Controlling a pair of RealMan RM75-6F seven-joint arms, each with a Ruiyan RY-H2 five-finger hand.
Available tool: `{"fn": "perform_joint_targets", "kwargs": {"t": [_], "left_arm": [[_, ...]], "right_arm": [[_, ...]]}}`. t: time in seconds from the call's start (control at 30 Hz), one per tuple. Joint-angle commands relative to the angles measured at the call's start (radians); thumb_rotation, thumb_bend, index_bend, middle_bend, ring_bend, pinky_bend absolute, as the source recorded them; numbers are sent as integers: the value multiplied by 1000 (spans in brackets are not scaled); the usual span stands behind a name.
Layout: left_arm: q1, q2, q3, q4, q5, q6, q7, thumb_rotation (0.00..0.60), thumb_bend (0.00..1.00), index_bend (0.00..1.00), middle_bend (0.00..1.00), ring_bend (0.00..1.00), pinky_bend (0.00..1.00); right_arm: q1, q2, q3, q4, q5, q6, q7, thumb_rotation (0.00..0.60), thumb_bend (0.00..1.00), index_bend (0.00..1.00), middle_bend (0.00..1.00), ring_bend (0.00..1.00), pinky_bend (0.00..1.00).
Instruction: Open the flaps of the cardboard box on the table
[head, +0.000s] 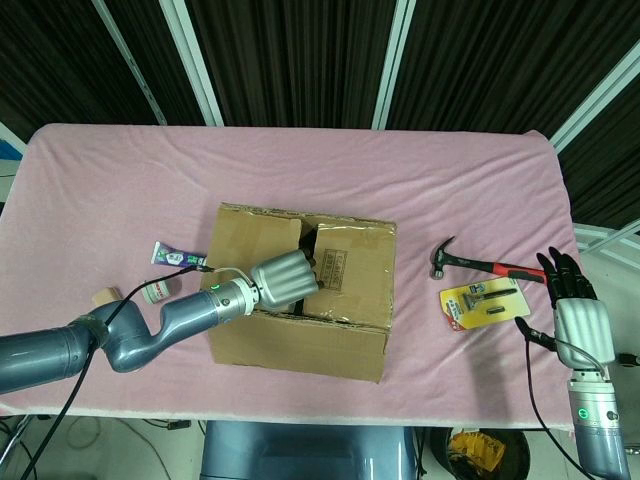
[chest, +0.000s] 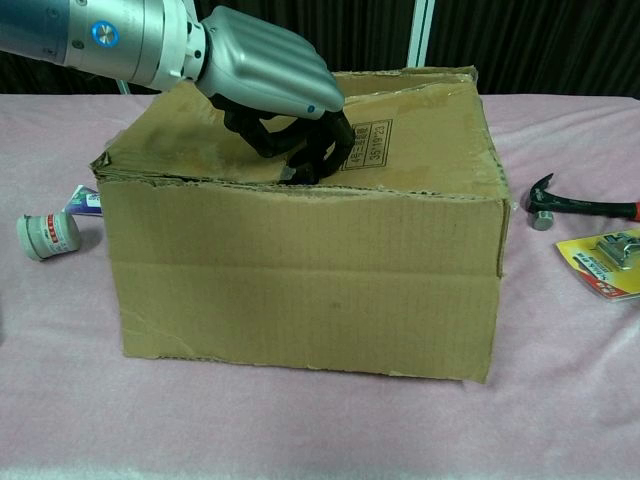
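Left hand (chest: 268, 90) fingers hooked into centre seam of cardboard box (chest: 300, 260), clasping left flap (head: 255, 235) edge; lift outward slowly. Right hand (head: 578, 310) released, idle.

Worn brown cardboard box (head: 300, 290) mid-table, top flaps (chest: 420, 125) nearly closed, centre seam gapped.

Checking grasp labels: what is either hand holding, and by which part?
The left hand hooks its fingers over the seam edge of the cardboard box's left flap. The right hand holds nothing.

printed label on cardboard box (chest: 300, 270) flap (ends in digits "23"), rest illegible
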Motion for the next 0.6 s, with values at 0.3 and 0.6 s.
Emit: {"fn": "perform_joint_targets", "kwargs": {"t": [0.3, 0.6], "left_arm": [[-12, 77, -5, -48, -35, 60, 40, 600, 1000, 480, 668, 464, 464], [11, 233, -19, -137, -37, 113, 22, 600, 1000, 480, 670, 465, 466]], "right_arm": [[-6, -2, 9, 3, -5, -7, 4, 600, 282, 0, 0, 0, 215], [-10, -4, 15, 6, -5, -19, 10, 600, 284, 0, 0, 0, 215]]}}
